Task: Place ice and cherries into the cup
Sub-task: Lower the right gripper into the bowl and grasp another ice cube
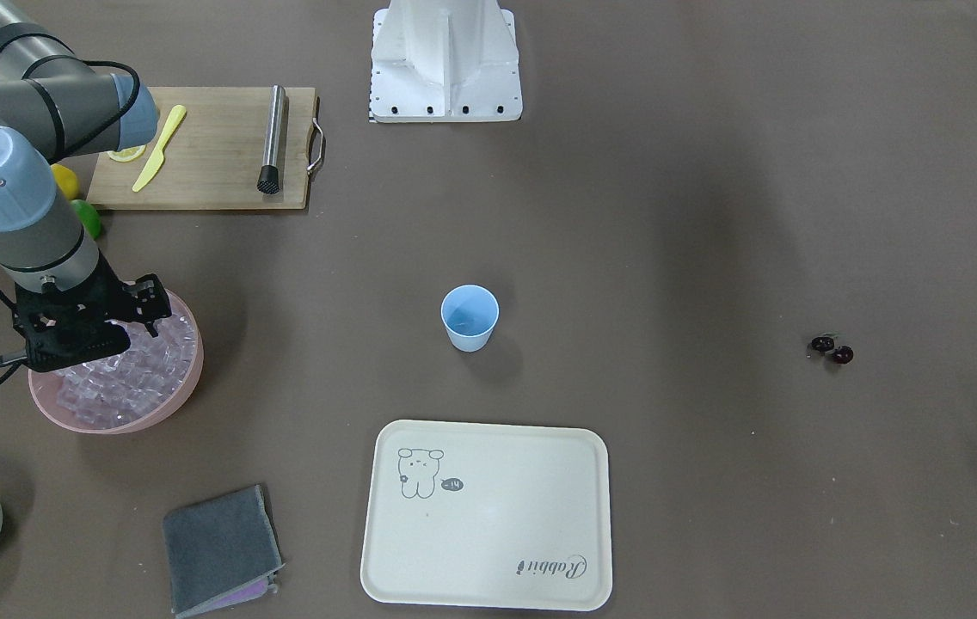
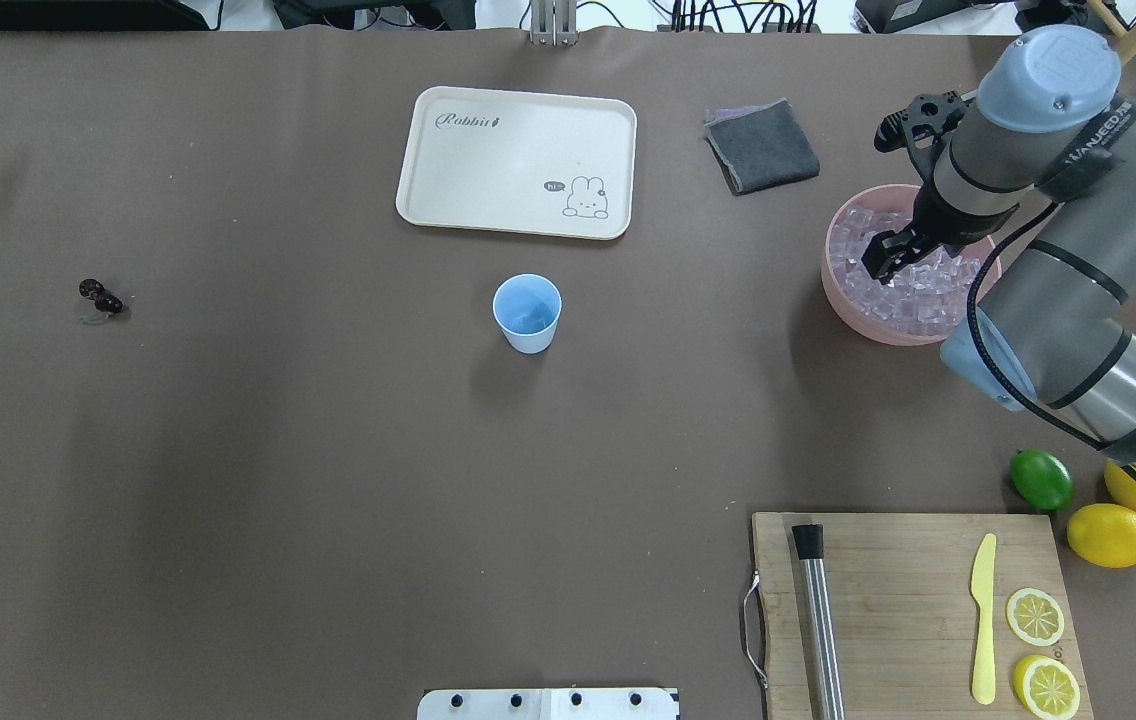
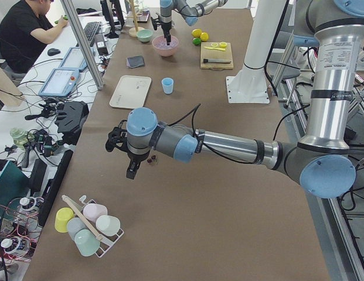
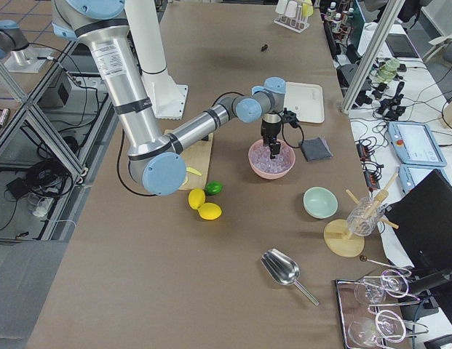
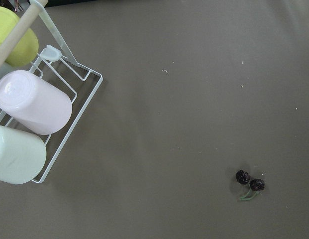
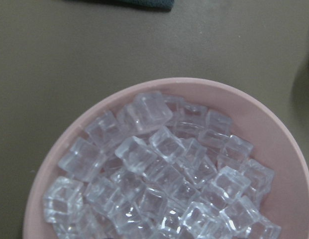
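Brown table (image 2: 328, 450) bears cup (image 2: 527, 312), tray (image 2: 488, 185), cherries (image 2: 100, 296).

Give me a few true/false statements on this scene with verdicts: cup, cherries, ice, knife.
1. No ice or cherries show inside the cup. True.
2. The cherries lie on the tray. False: they lie on the bare table, far off to the side of the tray.
3. The right end effector is over the pink bowl that holds the ice. True.
4. The yellow knife lies beside the cup. False: it lies on the cutting board, well away from the cup.
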You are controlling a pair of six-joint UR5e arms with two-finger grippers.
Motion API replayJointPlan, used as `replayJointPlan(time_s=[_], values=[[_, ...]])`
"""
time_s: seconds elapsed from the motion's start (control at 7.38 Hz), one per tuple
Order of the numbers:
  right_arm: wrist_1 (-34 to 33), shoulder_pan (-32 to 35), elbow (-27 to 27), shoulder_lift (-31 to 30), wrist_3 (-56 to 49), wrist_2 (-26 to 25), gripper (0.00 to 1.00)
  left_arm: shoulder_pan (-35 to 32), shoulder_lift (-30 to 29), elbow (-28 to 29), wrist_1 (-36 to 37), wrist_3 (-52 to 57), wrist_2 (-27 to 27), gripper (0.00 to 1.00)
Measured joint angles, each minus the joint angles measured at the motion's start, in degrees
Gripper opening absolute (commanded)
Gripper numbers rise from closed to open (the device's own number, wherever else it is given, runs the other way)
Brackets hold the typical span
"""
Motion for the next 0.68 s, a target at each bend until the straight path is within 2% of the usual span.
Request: replayJointPlan(time_s=[0.14, 0.27, 0.68], values=[[-0.10, -0.76, -0.29, -0.24, -0.43, -2.15, 0.76, 0.17, 0.00, -0.11, -0.02, 0.00, 0.00, 0.98], [-0.12, -1.36, -0.60, -0.33, -0.89, -3.40, 0.74, 0.31, 0.00, -0.26, -0.01, -0.04, 0.00, 0.98], [-0.02, -3.14, -2.16, -0.46, -1.78, -7.02, 0.73, 0.48, 0.00, -0.49, 0.01, -0.05, 0.00, 0.98]])
